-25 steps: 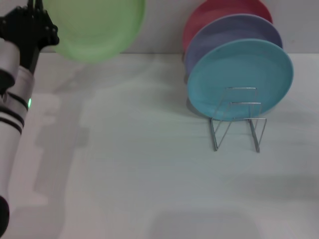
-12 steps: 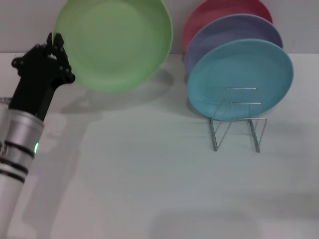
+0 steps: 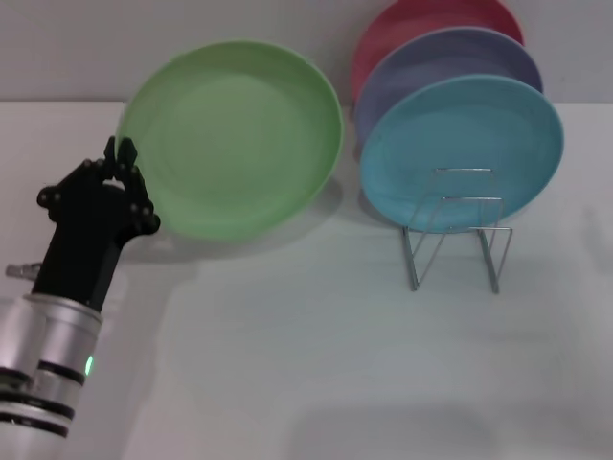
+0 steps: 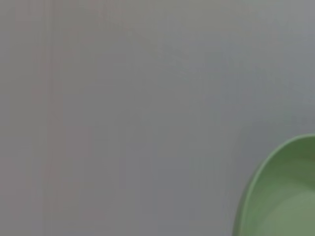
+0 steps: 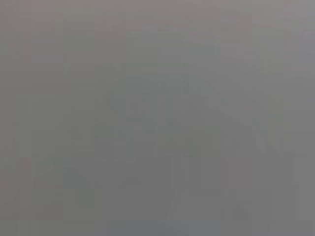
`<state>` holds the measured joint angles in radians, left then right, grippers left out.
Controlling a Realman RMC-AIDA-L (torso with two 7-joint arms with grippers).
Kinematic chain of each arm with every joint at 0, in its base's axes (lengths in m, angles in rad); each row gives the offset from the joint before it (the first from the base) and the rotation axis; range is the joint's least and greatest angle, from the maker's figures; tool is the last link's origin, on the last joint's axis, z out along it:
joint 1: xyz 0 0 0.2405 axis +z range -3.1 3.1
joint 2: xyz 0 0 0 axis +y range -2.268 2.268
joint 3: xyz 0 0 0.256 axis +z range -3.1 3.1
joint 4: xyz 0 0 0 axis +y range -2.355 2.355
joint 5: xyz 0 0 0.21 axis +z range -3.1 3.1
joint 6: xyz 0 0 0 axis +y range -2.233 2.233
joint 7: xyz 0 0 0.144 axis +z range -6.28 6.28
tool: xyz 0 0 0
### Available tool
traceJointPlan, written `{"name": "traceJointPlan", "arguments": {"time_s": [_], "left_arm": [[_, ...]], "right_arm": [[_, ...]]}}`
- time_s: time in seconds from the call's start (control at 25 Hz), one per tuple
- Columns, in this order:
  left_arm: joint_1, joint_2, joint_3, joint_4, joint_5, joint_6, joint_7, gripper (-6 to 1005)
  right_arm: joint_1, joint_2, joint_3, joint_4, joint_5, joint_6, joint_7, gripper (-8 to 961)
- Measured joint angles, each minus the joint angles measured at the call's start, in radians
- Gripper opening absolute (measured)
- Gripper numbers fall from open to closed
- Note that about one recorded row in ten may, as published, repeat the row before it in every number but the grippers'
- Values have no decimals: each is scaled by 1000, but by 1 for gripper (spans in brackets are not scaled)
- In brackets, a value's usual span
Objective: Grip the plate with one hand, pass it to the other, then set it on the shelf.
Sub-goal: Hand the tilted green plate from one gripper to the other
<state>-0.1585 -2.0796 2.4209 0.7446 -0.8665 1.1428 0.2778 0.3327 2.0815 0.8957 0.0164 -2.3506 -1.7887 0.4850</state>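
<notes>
The light green plate (image 3: 235, 139) is tilted up at the back left of the table, its face toward me. My left gripper (image 3: 122, 158) is shut on the plate's left rim and holds it. A slice of the green plate's rim (image 4: 268, 196) also shows in the left wrist view against a plain grey background. The silver wire rack (image 3: 458, 235) stands at the right with free loops at its front. My right gripper is out of view; the right wrist view shows only plain grey.
A turquoise-blue plate (image 3: 462, 151), a lavender plate (image 3: 450, 62) and a red plate (image 3: 421, 24) stand upright in the rack, one behind the other. The white table (image 3: 287, 345) spreads in front. A grey wall lies behind.
My left arm has come down and toward me with the green plate. The plate has moved lower and to the right, closer to the table and the rack.
</notes>
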Motion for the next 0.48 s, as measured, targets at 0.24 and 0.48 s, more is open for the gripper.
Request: {"name": "traceJointPlan", "arguments": {"time_s": [0.24,0.48], "left_arm": [[-20,0,164,-13,-207,117,115,63],[-24,-1,202,-11,-266,137,155,64]], "right_arm": [[-14,2,0,65,-133,56,-5,683],[-40,6,-29,133,-181,95,-26,682]]}}
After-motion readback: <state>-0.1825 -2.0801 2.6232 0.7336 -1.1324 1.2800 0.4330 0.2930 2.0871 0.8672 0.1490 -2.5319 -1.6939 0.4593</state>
